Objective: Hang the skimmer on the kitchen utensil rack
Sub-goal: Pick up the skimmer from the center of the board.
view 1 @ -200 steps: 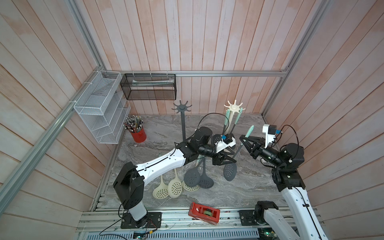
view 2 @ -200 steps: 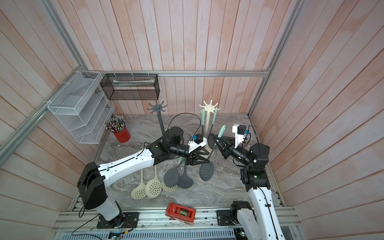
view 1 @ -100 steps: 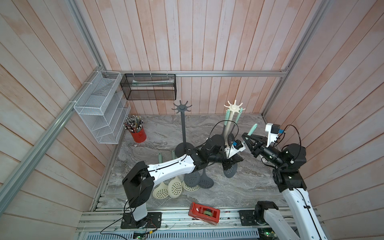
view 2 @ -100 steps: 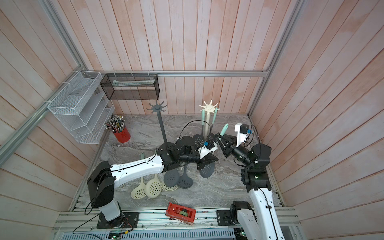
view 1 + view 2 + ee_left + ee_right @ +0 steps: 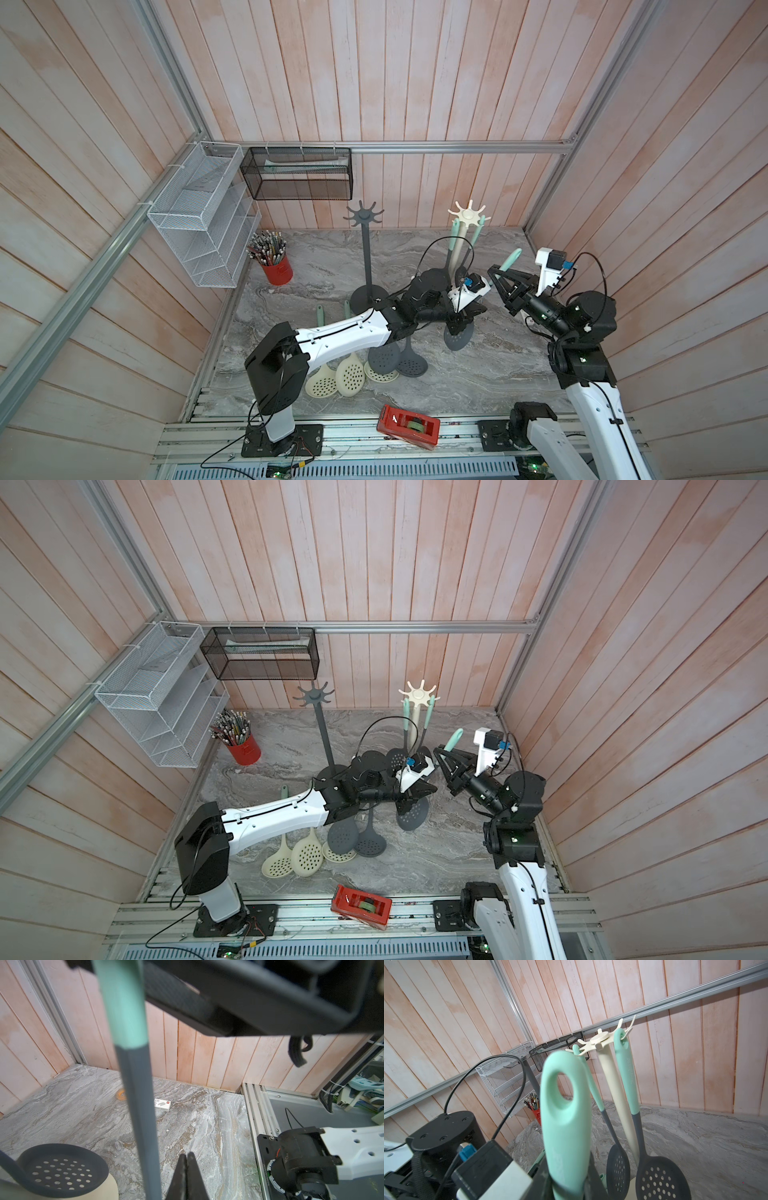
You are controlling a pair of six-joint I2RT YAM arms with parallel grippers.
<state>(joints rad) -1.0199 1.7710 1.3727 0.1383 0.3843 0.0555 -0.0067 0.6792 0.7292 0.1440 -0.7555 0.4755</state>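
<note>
so right now the right gripper (image 5: 496, 274) is clamped on the skimmer (image 5: 564, 1126). it's got the mint handle low down, so the end with the hanging hole sticks out free past the fingers. makes sense, since that hole is the bit that has to slip over a hook. the skimmer is up off the table (image 5: 478, 386) and tilted, with the dark perforated head (image 5: 457, 338) low toward the near left and the handle tip pointing up to the far right, just on the near side of the cream rack (image 5: 469, 212). the left gripper (image 5: 186, 1159) is clenched tight on nothing: in the left wrist view its tips are pressed together and the grey shaft runs past beside them, not between. my guess is it's parked by the head end to steady things, but i can't tell if it actually touches. the cream rack already has two matching skimmers (image 5: 627, 1076) dangling from its hooks, so i'd bet that's the target, not the bare grey rack (image 5: 365, 214) further left. spare skimmers (image 5: 353, 376) lie flat at the near left. next up is probably lining the hole up with a free hook without knocking the hanging pair.
</note>
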